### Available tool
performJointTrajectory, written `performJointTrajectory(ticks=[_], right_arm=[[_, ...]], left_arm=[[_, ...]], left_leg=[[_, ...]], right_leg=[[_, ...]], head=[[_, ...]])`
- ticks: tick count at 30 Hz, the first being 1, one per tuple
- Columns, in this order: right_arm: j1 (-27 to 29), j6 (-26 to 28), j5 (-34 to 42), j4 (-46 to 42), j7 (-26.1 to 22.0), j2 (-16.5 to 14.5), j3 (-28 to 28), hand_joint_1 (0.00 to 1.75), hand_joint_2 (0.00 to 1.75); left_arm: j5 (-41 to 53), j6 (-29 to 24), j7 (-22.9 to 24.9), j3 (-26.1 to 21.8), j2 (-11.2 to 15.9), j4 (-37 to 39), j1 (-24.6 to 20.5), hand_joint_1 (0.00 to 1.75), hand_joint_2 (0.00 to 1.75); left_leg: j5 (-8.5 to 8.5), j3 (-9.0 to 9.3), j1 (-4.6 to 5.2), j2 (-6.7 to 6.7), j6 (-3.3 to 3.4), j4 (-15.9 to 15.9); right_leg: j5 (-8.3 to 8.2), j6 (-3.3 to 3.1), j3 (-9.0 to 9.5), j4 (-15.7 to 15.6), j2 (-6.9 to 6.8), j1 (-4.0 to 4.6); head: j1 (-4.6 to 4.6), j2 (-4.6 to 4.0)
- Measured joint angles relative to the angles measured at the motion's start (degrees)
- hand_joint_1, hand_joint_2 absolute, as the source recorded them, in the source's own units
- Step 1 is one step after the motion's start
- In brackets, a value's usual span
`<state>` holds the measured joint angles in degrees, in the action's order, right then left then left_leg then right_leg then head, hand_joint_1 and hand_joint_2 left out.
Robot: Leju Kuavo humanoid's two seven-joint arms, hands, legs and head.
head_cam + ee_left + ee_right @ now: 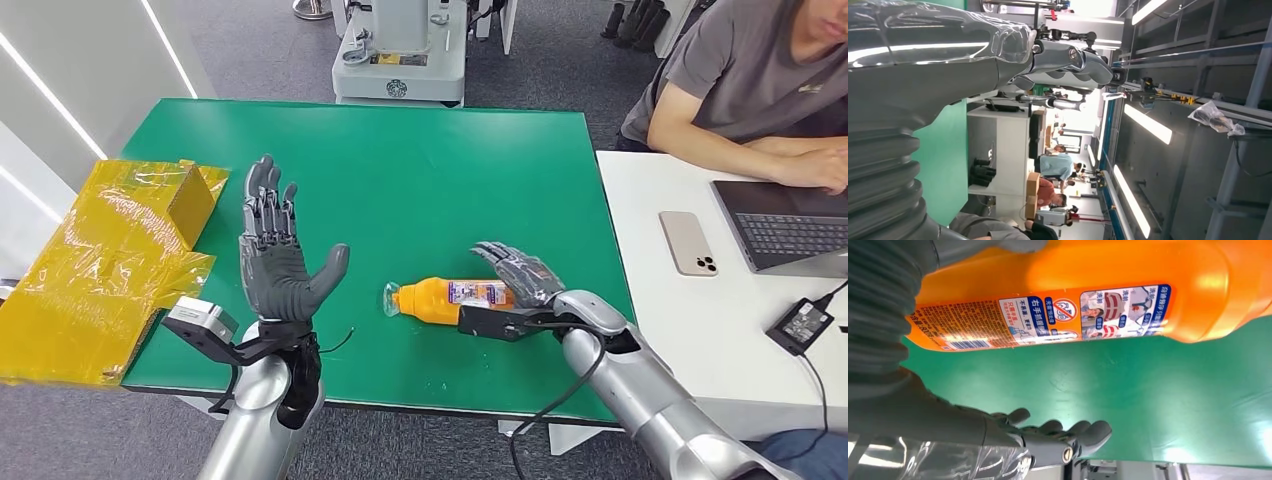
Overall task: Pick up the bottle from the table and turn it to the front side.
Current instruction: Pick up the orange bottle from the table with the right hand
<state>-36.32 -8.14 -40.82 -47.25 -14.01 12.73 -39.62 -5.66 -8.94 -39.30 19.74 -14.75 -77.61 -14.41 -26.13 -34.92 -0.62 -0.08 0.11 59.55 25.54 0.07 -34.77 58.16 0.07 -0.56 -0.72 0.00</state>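
Lying on its side at lower centre of the head view, the bottle [440, 297] rested on the green table [420, 170]. Right hand [520, 275] was open at its base end. Left hand [275, 255] was raised, fingers spread, holding nothing.

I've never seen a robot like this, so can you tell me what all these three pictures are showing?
It is a robot shaped like a person, with silver arms and grey hands. The big picture comes from a camera up on its body, looking down at a green table. The other two come from cameras at its wrists, so they look turned sideways.

An orange bottle lies on its side on the table. The right hand is open at its bottom end; it does not grip it yet. The left hand is raised, fingers spread, holding nothing. Yellow wrapping sits at the table's left edge. A person works at a laptop on a white table nearby, beside a phone.
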Motion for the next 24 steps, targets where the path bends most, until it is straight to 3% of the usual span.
performJointTrajectory(ticks=[12,24], right_arm=[[-0.6,-2.1,1.8,0.0,-1.3,0.8,-1.0,0.00,1.75],[-1.6,-5.4,2.5,1.8,4.5,2.2,-3.1,0.00,1.75]], left_arm=[[-0.2,-0.2,0.0,0.4,0.2,0.0,0.0,0.00,1.75],[-0.3,-0.8,0.9,0.7,0.3,0.0,0.2,0.00,1.75]], left_leg=[[0.00,-0.03,0.00,0.00,0.00,0.0],[0.00,-0.07,0.00,-0.02,0.00,0.0]], right_leg=[[0.00,0.00,-0.04,0.0,0.00,0.00],[0.00,0.00,-0.05,0.0,-0.02,0.00]], head=[[-0.01,0.00],[-0.01,0.00]])
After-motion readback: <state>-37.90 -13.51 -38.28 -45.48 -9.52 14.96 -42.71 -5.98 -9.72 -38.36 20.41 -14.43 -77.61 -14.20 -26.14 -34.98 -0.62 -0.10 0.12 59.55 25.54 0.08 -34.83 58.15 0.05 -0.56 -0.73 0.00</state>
